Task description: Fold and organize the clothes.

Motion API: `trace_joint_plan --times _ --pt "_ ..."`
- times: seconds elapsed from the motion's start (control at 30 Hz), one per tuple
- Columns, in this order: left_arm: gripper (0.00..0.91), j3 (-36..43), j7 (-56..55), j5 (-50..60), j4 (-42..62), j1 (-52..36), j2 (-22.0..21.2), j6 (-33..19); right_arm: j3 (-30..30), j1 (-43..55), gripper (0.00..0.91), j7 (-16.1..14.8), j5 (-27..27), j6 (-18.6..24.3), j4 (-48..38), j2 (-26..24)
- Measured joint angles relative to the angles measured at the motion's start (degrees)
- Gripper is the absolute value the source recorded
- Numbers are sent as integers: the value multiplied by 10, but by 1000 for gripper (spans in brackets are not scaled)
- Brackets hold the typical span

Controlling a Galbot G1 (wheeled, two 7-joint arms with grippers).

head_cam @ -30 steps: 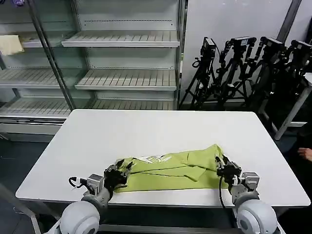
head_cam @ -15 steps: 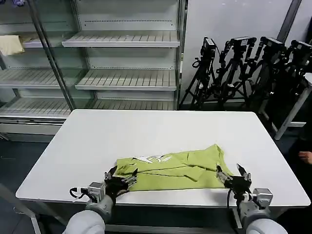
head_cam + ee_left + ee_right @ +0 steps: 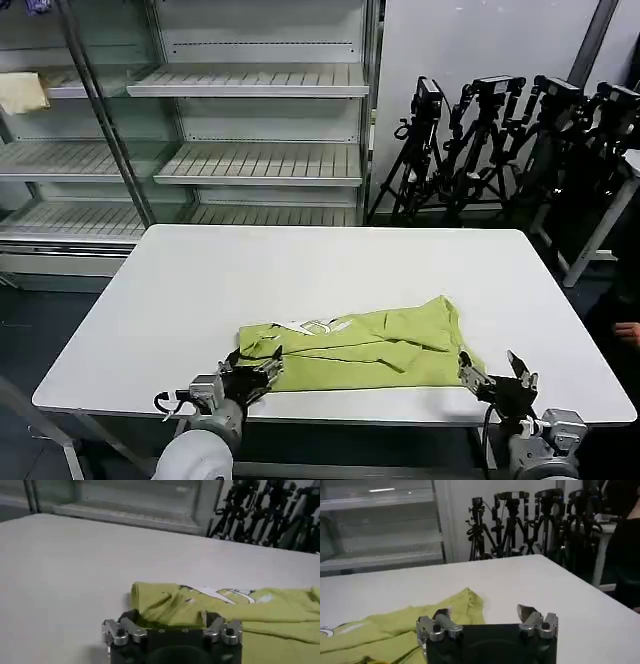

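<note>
The lime yellow-green short-sleeved cotton T-shirt (image 3: pixel 355 347) lies folded into a long band on the white rectangular surface (image 3: pixel 300 270), close to the surface's near edge and roughly midway along it. A small white printed graphic (image 3: pixel 312 326) faces up on the shirt's far side, toward its left end.

The left gripper (image 3: pixel 252 371) sits low at the shirt's left end, right by the surface's near edge. Its fingers (image 3: pixel 121 630) stand wide apart; from the left wrist view the shirt's rolled left edge (image 3: pixel 165 604) lies just beyond them, and whether they touch the fabric cannot be told.

The right gripper (image 3: pixel 497 377) is at the shirt's right end, near the surface's front edge, its fingers (image 3: pixel 529 615) spread wide and holding nothing. In the right wrist view the shirt's right corner (image 3: pixel 462 605) lies just ahead of the left-hand finger, with bare surface under the other.
</note>
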Motion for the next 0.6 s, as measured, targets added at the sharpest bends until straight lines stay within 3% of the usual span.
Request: trace_joint_plan --times 0.6 --pt "20 -18 -5 -59 6 3 -17 -24 13 -19 907 5 -3 4 14 18"
